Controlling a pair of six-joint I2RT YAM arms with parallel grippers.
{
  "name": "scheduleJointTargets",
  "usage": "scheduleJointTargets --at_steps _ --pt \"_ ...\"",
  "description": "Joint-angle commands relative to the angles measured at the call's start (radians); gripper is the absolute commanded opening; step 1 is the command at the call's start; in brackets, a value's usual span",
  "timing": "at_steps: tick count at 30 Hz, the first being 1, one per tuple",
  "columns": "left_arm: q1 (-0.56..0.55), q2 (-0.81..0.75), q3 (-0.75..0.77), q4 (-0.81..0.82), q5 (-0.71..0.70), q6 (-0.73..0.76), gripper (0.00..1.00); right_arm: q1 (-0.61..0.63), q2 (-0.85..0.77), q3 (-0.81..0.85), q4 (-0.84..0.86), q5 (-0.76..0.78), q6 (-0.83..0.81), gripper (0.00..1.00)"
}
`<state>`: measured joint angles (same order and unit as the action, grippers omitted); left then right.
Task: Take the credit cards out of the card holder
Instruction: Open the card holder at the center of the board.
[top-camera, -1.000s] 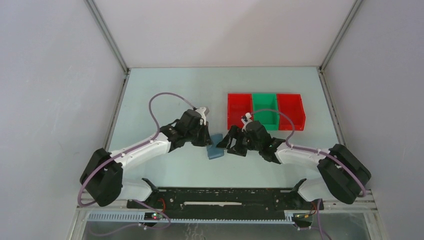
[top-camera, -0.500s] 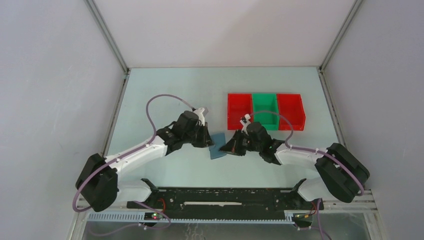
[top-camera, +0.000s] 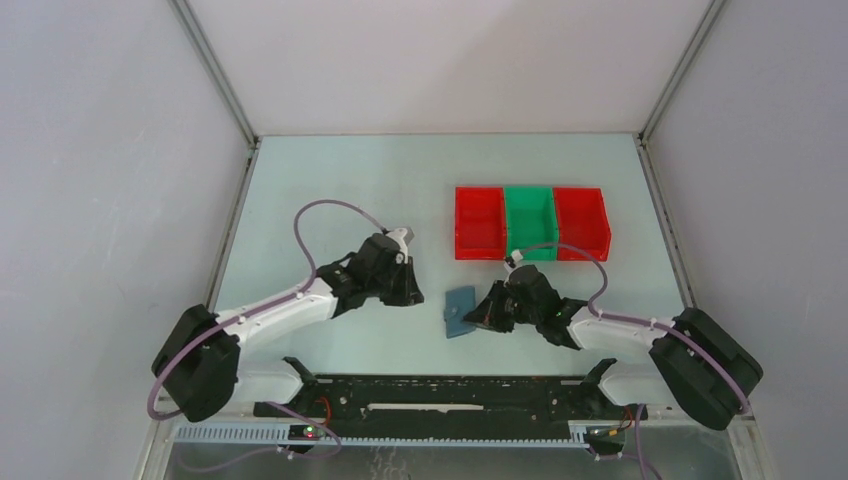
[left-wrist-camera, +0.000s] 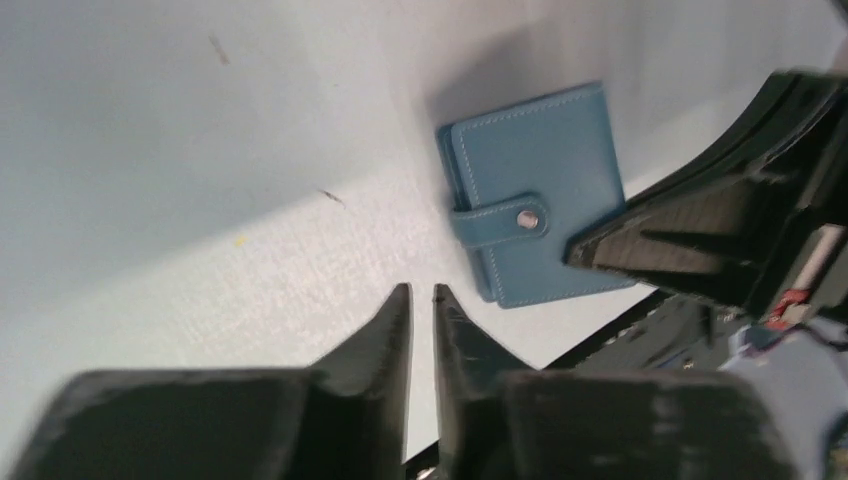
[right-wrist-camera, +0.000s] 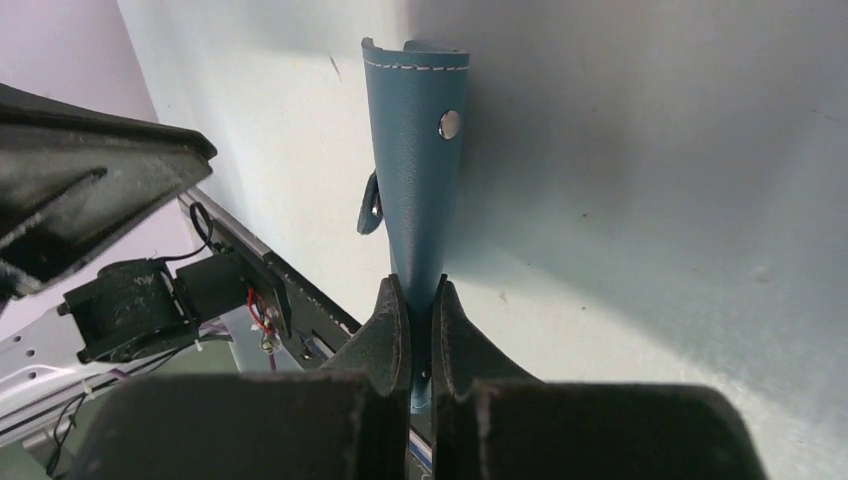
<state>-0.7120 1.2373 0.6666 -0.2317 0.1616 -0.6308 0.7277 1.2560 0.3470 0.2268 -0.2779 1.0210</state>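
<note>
Right wrist view puts my right gripper (right-wrist-camera: 418, 290) clenched on the near edge of the card holder (right-wrist-camera: 420, 150), which runs away from the jaws edge-on with its teal outer face and a snap stud (right-wrist-camera: 449, 124) showing. I cannot tell whether its far end rests on the table (top-camera: 330, 180). A small strap tab (right-wrist-camera: 371, 205) hangs off the side facing the other arm. From the left wrist the strap seems to lie across the closed front, so I judge the holder is not yet open. No credit cards show in any view, and I take them to be tucked inside. The left gripper (left-wrist-camera: 417, 295) sits just short of the card holder on its left, jaws nearly together with only a thin slit and nothing between them. To do this step well I would hold the right pinch firm and steady and present the strap side to the left arm. The left jaws need to spread before they come in, then take the tab alone, not both covers. The pull should be slow, because the soft leather could slide out of the pinch. Little stands in the way, only the right gripper's own body crowding the card holder's right side. Beyond the card holder, up and to its right, stand two red bins (top-camera: 478, 222) with a green bin (top-camera: 529, 220) between them, well apart from it.
</note>
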Motion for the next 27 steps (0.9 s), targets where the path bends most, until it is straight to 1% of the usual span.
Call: scheduleJointTargets --at_steps 1,2,3,4,6,8,11,17,19,23,27 --pt "-0.102 0.058 0.141 -0.086 -0.133 0.012 0.30 -0.001 -0.039 0.004 -0.050 0.068 0.001 0.00" --pt "-0.122 0.069 0.165 -0.097 -0.151 0.009 0.42 -0.002 -0.043 0.004 -0.055 0.075 0.005 0.00" --pt "-0.140 0.080 0.181 -0.099 -0.158 0.003 0.51 -0.001 -0.046 0.004 -0.056 0.079 0.009 0.00" --pt "-0.155 0.094 0.199 -0.099 -0.159 -0.004 0.58 -0.001 -0.049 0.004 -0.058 0.081 0.015 0.00" --pt "-0.190 0.126 0.230 -0.103 -0.194 -0.012 0.64 0.000 -0.054 0.006 -0.060 0.084 0.018 0.00" --pt "-0.225 0.170 0.264 -0.111 -0.217 -0.015 0.65 0.001 -0.057 0.008 -0.062 0.089 0.021 0.00" --pt "-0.274 0.235 0.317 -0.112 -0.233 -0.016 0.63 0.001 -0.056 0.013 -0.063 0.088 0.020 0.00" --pt "-0.313 0.362 0.387 -0.113 -0.259 -0.033 0.58 0.002 -0.049 0.020 -0.057 0.082 0.021 0.00" --pt "-0.316 0.382 0.393 -0.110 -0.277 -0.041 0.55 0.002 -0.052 0.020 -0.058 0.081 0.021 0.00" --pt "-0.317 0.422 0.407 -0.142 -0.331 -0.055 0.43 0.001 -0.062 0.020 -0.068 0.086 0.016 0.00" --pt "-0.317 0.446 0.403 -0.149 -0.334 -0.060 0.39 0.000 -0.069 0.020 -0.077 0.088 0.013 0.00"
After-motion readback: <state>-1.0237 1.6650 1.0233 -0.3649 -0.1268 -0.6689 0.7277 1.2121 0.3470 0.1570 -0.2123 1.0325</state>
